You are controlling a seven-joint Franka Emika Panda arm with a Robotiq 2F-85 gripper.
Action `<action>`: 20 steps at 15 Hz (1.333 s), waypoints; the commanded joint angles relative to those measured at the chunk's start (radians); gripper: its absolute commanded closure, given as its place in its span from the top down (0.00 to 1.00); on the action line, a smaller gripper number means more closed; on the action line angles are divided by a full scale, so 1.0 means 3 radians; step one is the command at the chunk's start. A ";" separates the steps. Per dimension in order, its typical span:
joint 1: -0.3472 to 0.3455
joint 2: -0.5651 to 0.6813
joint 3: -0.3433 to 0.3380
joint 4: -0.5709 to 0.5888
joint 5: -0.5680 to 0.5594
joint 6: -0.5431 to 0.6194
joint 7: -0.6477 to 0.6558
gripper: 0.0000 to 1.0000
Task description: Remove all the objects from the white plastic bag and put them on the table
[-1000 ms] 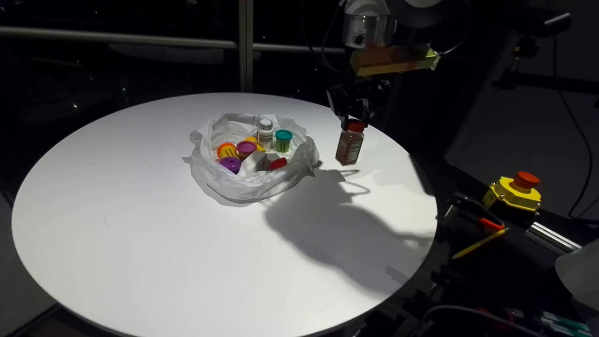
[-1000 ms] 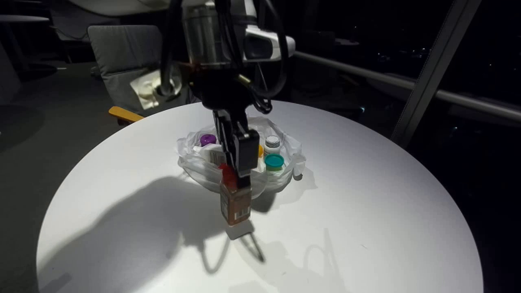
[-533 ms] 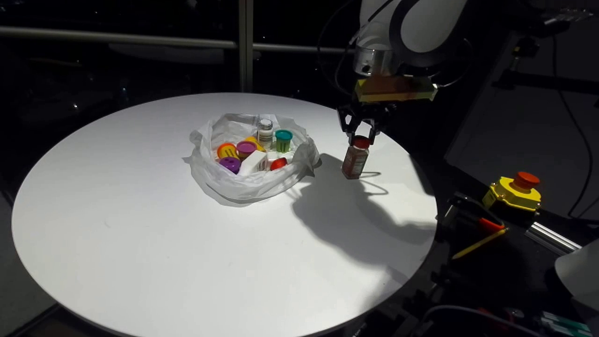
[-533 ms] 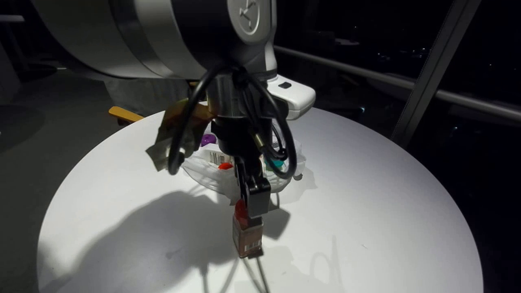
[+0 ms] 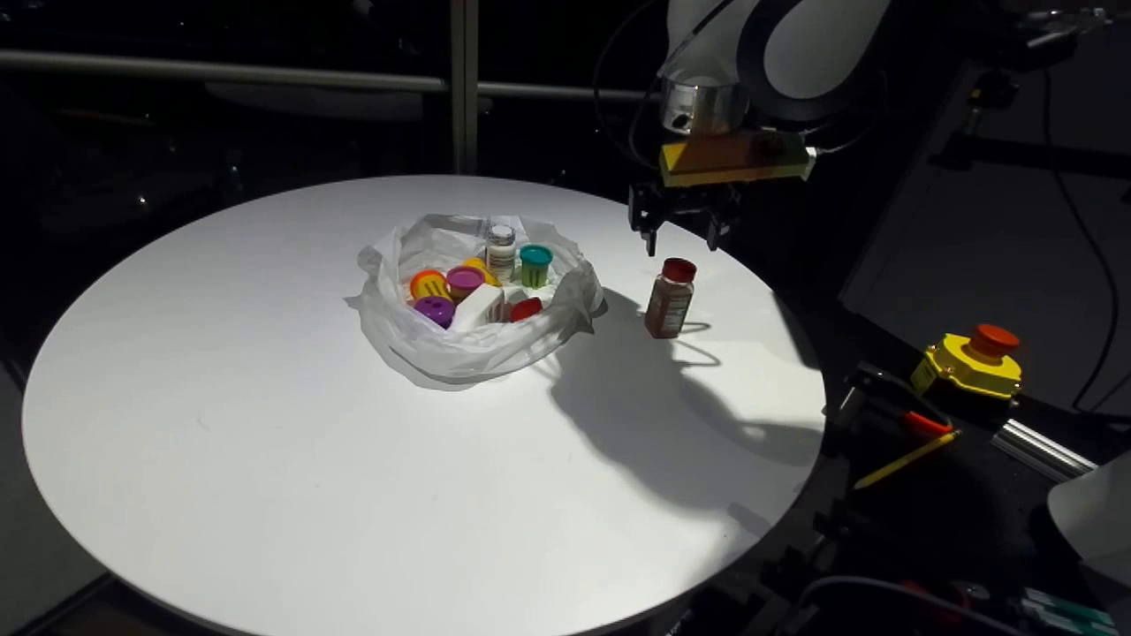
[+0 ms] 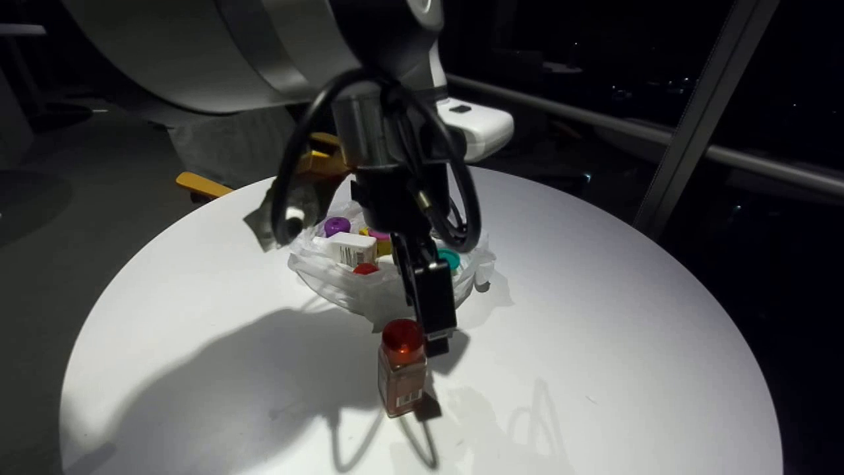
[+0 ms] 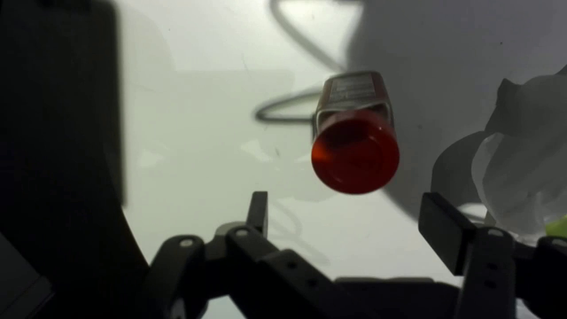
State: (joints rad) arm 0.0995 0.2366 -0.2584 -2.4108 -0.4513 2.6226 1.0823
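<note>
- While the red-capped bottle (image 5: 669, 309) stands upright on the white table (image 5: 292, 495), right of centre in an exterior view, the gripper (image 5: 682, 246) hangs just above it with its fingers (image 7: 443, 235) spread well apart, clear of the cap (image 7: 356, 155).
- Seen in the wrist view, the fingers come in along the lower part of the frame, the cap sits just right of the middle, and a piece of the white plastic bag (image 5: 442, 355) shows at the right edge.
- Near the middle of the frame in an exterior view, the bag rests on the table with its mouth spread wide, left of the red-capped bottle and apart from it.
- Inside the bag, towards its upper right, a white-capped bottle (image 5: 501, 254) stands beside a teal-lidded tub (image 5: 535, 267).
- At the bag's left sit a yellow-and-orange tub (image 5: 429, 285) and a pink-lidded tub (image 5: 465, 280), just beside each other; a yellow piece (image 5: 478, 265) behind them is too covered to name.
- Lower in the bag are a purple item (image 5: 434, 310) at left, a white container (image 6: 354, 249) with a barcode, lying tilted, and a red item (image 5: 527, 308) at right, partly covered.
- In an exterior view the arm (image 6: 257, 53) enters at the upper left and, with the gripper, hides part of the bag.
- Off the table, towards the right edge of an exterior view, a yellow box (image 5: 967, 367) bears a red button (image 5: 994, 340).
</note>
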 commanded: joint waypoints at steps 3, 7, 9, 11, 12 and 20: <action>0.0067 -0.0054 0.0316 0.0526 -0.0106 -0.0482 -0.0062 1.00; 0.0003 0.0395 0.0599 0.0982 0.0279 -0.0247 -0.0649 1.00; -0.0018 0.0659 0.0624 0.1230 0.0449 -0.0211 -0.0890 1.00; -0.0036 0.0901 0.0598 0.1478 0.0602 -0.0206 -0.1108 1.00; -0.0065 0.1012 0.0594 0.1601 0.0696 -0.0225 -0.1235 1.00; -0.0290 0.1458 0.0643 0.2406 0.1438 -0.0376 -0.2113 1.00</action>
State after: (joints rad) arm 0.0289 0.6294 -0.0843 -1.7945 -0.0947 2.5468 0.5383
